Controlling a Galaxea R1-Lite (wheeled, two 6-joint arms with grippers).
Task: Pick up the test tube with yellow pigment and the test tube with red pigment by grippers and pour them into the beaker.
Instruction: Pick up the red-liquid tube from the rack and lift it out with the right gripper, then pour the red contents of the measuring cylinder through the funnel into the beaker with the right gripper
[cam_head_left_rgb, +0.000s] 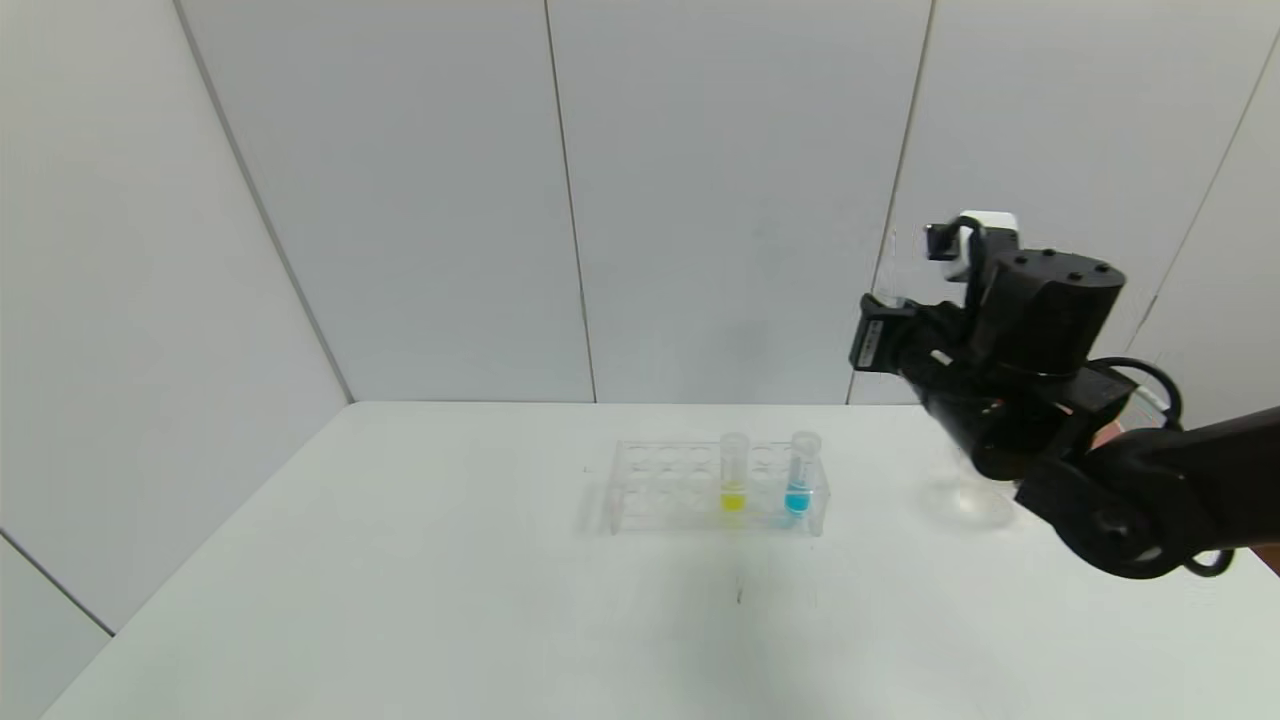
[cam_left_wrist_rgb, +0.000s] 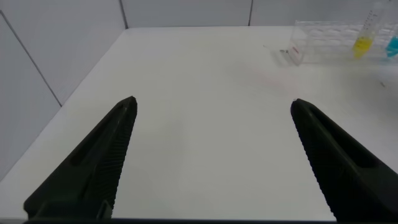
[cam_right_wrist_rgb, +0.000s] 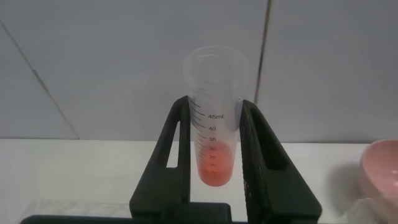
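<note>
My right gripper (cam_head_left_rgb: 885, 330) is raised above the table's right side and is shut on the test tube with red pigment (cam_right_wrist_rgb: 214, 143). The tube stands roughly upright between the fingers (cam_right_wrist_rgb: 171, 149), with orange-red liquid in its rounded bottom. In the head view the tube (cam_head_left_rgb: 888, 268) shows faintly above the hand. The test tube with yellow pigment (cam_head_left_rgb: 733, 475) stands in the clear rack (cam_head_left_rgb: 660, 490); it also shows in the left wrist view (cam_left_wrist_rgb: 364, 37). The clear beaker (cam_head_left_rgb: 962, 492) stands on the table below the right hand, partly hidden by the arm. My left gripper (cam_left_wrist_rgb: 212, 104) is open and empty over bare table, out of the head view.
A tube with blue liquid (cam_head_left_rgb: 799, 478) stands in the rack right of the yellow one. A pink bowl (cam_right_wrist_rgb: 382, 168) sits at the right, near the beaker. The white table (cam_head_left_rgb: 500, 600) ends at grey wall panels at the back.
</note>
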